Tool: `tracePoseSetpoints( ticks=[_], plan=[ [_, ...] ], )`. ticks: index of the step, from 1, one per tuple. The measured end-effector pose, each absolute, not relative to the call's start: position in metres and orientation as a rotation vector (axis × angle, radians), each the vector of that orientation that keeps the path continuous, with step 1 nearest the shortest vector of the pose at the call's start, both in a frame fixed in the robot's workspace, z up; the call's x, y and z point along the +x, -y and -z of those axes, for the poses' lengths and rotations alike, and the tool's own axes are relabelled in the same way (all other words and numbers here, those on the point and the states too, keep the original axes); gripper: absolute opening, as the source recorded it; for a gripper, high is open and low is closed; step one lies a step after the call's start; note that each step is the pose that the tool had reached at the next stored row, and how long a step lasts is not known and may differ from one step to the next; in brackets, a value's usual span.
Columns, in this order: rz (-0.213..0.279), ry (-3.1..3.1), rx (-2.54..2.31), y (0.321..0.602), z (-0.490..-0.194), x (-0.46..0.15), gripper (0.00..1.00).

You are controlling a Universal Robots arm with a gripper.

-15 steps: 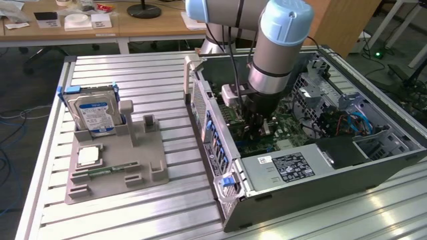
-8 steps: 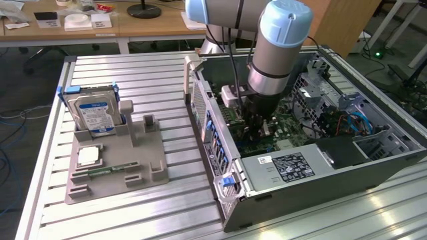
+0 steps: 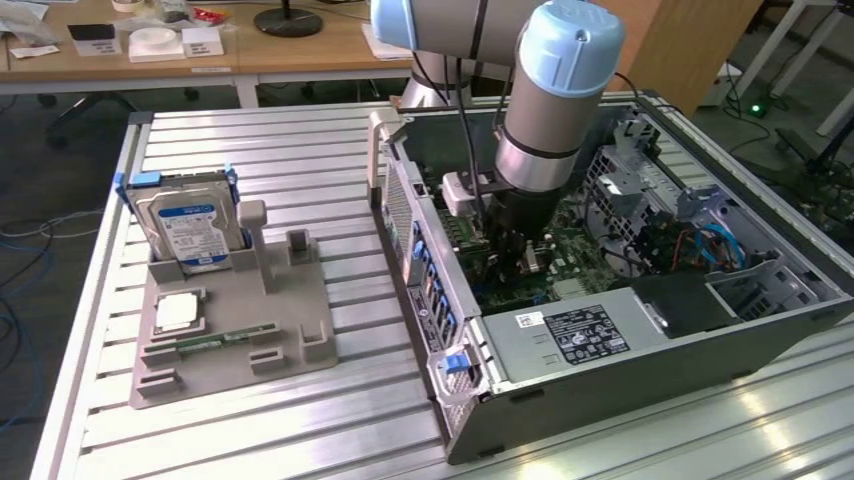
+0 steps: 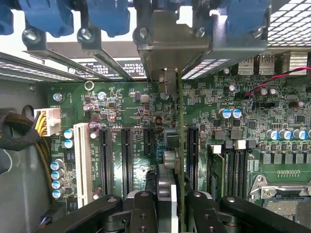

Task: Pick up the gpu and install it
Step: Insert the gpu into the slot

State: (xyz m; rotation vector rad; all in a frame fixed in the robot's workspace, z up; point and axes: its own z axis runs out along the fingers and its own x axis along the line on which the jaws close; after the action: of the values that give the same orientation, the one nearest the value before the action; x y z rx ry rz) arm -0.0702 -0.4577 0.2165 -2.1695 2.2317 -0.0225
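Observation:
In the wrist view the gpu [image 4: 180, 145] is seen edge-on, a thin dark card standing upright over the green motherboard [image 4: 121, 107]. Its metal bracket [image 4: 166, 80] reaches the case's rear slot openings. My gripper [image 4: 170, 196] is shut on the card's near end, with a black finger [image 4: 145, 206] on either side. The card stands between two black expansion slots [image 4: 149, 141], and I cannot tell whether it is seated. In the exterior view my gripper [image 3: 514, 262] reaches down inside the open computer case [image 3: 667, 360], above the motherboard.
A grey holder tray [image 3: 227, 330] lies at the exterior view's left, carrying the silver hard drive [image 3: 194, 225], a processor chip [image 3: 178, 312] and a green memory stick [image 3: 214, 340]. Inside the case are the power supply [image 3: 581, 335], cables [image 3: 707, 245] and blue slot clips [image 4: 104, 17].

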Motion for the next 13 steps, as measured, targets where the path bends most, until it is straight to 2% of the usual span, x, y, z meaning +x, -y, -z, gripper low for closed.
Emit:
tracePoseSetpoints(
  ticks=[13],
  plan=[
    [0.022, -2.232, -2.169, 0.4577, -0.2160, -0.0702, 0.29]
  ],
)
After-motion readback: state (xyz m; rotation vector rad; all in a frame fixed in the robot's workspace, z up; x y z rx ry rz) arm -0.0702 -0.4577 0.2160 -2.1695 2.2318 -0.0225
